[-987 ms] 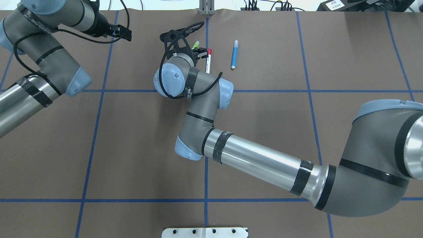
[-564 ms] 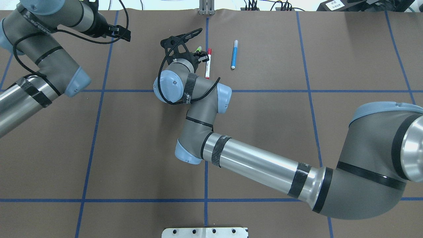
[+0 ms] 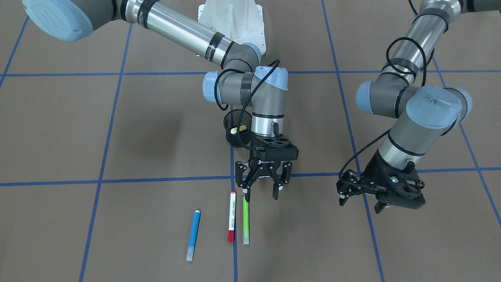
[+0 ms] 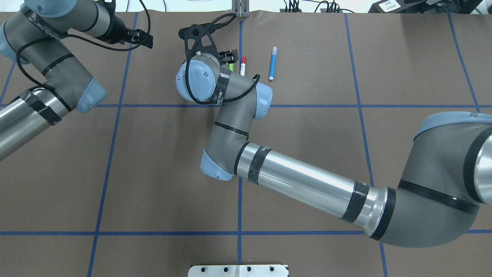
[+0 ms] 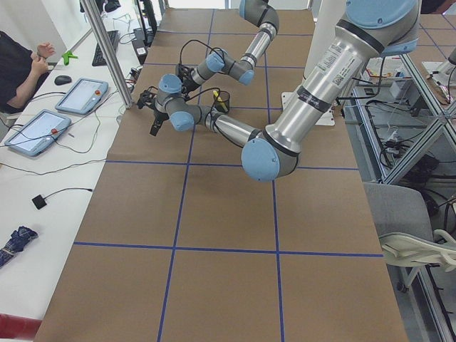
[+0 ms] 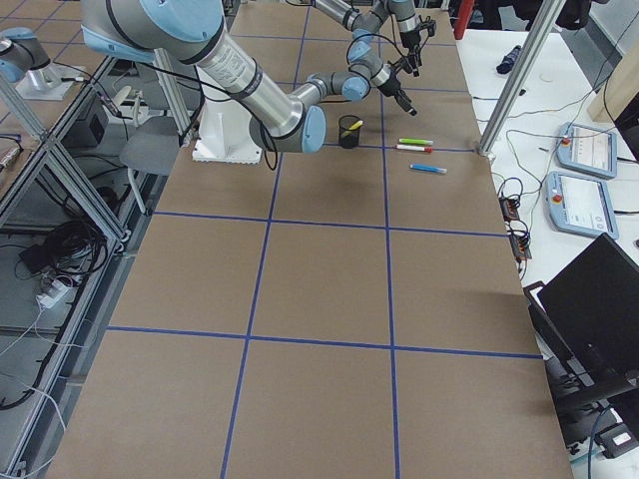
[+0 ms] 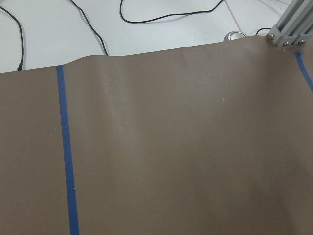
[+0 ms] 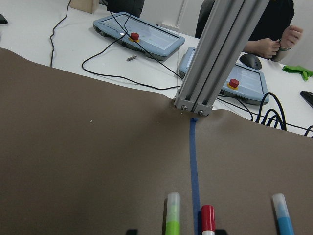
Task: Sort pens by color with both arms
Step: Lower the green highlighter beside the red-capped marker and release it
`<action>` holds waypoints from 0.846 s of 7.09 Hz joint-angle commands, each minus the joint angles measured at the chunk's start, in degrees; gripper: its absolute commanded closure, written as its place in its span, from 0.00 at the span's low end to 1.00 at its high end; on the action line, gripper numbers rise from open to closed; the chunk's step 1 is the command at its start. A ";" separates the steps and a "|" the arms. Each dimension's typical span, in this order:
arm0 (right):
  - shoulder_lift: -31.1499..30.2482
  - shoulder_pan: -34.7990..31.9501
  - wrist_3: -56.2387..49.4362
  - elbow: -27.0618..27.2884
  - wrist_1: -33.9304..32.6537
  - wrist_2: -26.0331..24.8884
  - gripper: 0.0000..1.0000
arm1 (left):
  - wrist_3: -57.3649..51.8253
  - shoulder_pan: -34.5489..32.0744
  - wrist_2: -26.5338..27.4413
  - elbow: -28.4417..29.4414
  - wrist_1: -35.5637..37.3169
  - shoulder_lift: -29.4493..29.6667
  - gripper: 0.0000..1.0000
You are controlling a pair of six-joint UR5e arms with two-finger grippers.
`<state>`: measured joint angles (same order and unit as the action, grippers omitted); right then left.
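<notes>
Yellow pen [image 3: 239, 128] sits in the black mesh cup [image 3: 231, 138]; lime green pen [image 3: 245, 221], red-capped pen [image 3: 232, 215] and blue pen [image 3: 193, 235] lie unsorted on the table. Right gripper [image 3: 261, 193] hangs spread and empty over the green pen's end; left gripper [image 3: 359, 205], well apart, looks released too.

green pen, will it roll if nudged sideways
The green pen is a slim round barrel lying flat, so a nudge would probably roll it toward the red pen beside it. Straight and thin, it likely lifts stiff and light.
</notes>
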<state>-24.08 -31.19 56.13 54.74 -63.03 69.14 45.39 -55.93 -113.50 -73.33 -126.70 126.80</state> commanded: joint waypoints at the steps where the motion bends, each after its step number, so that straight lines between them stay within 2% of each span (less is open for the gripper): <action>1: -6.30 -5.26 -1.28 10.51 -2.34 13.24 0.01 | 0.49 0.03 -1.01 -0.41 1.27 1.33 0.00; 2: -7.99 -7.73 -3.46 15.26 -8.62 17.74 0.01 | 3.71 0.21 -5.02 -0.50 4.50 3.34 0.00; 3: -8.53 -12.27 -5.66 18.96 -15.56 26.92 0.01 | 6.87 0.29 -6.80 -1.45 8.97 6.41 0.00; 4: -9.49 -17.80 -7.59 20.65 -18.50 38.85 0.01 | 8.90 0.90 -6.91 -2.68 16.93 10.27 0.00; 5: -14.02 -21.51 -8.74 23.71 -19.83 47.67 0.01 | 9.45 3.96 -6.74 -2.61 31.02 17.35 0.00; 6: -18.33 -24.16 -11.45 25.48 -20.11 52.11 0.01 | 9.54 6.34 -6.47 -2.26 38.56 21.51 0.00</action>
<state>-37.49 -51.28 47.44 77.47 -81.82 113.20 54.30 -52.44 -120.09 -75.70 -99.43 142.34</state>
